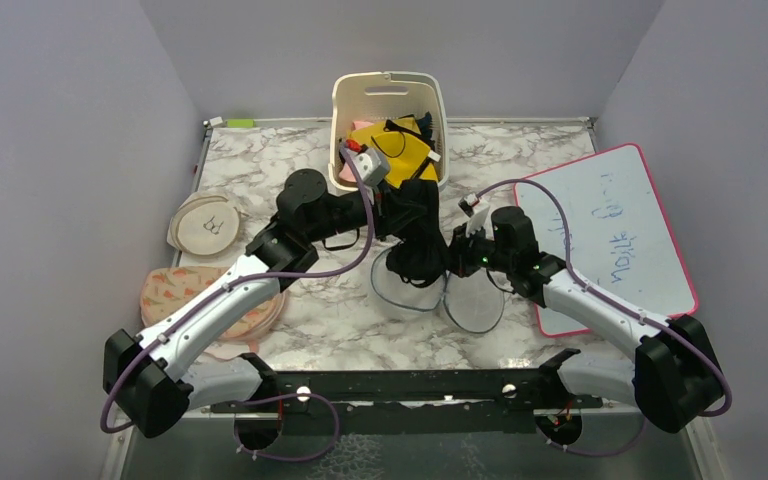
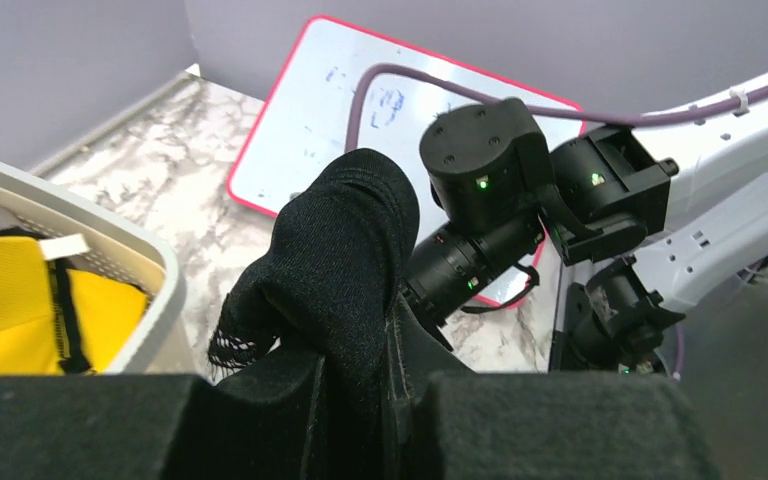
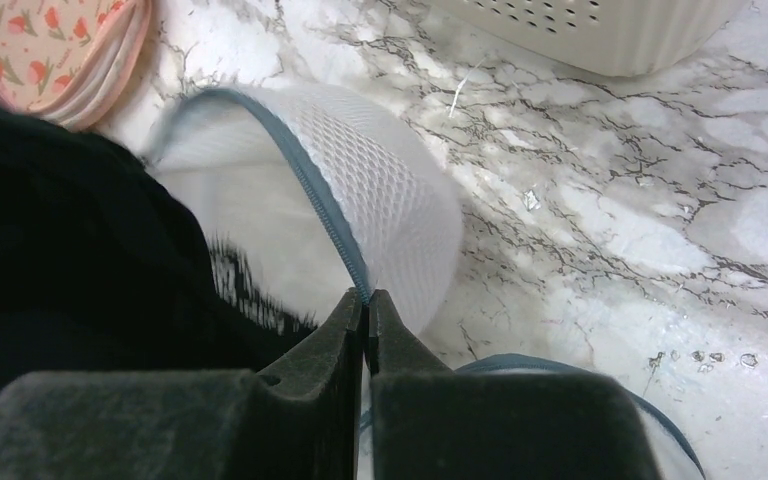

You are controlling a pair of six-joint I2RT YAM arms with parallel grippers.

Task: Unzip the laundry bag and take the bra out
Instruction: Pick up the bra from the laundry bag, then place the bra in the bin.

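The white mesh laundry bag point(image 1: 430, 290) lies open at the table's middle, its round lid point(image 1: 476, 306) flapped out to the right. In the right wrist view the bag point(image 3: 390, 200) shows its blue-grey zip trim point(image 3: 322, 205). My right gripper point(image 3: 367, 300) is shut on that trim at the rim; in the top view it point(image 1: 457, 262) is at the bag's right side. My left gripper point(image 1: 415, 215) is shut on the black bra point(image 1: 418, 250) and holds it above the bag. In the left wrist view the bra point(image 2: 340, 260) bulges up between my fingers. The bra point(image 3: 70, 260) hangs at the left of the right wrist view.
A cream slotted basket point(image 1: 345, 110) with yellow cloth point(image 1: 400, 150) stands at the back centre. A beige round pouch point(image 1: 207, 222) and a floral pink pouch point(image 1: 175, 290) lie at the left. A pink-framed whiteboard point(image 1: 610, 235) lies at the right.
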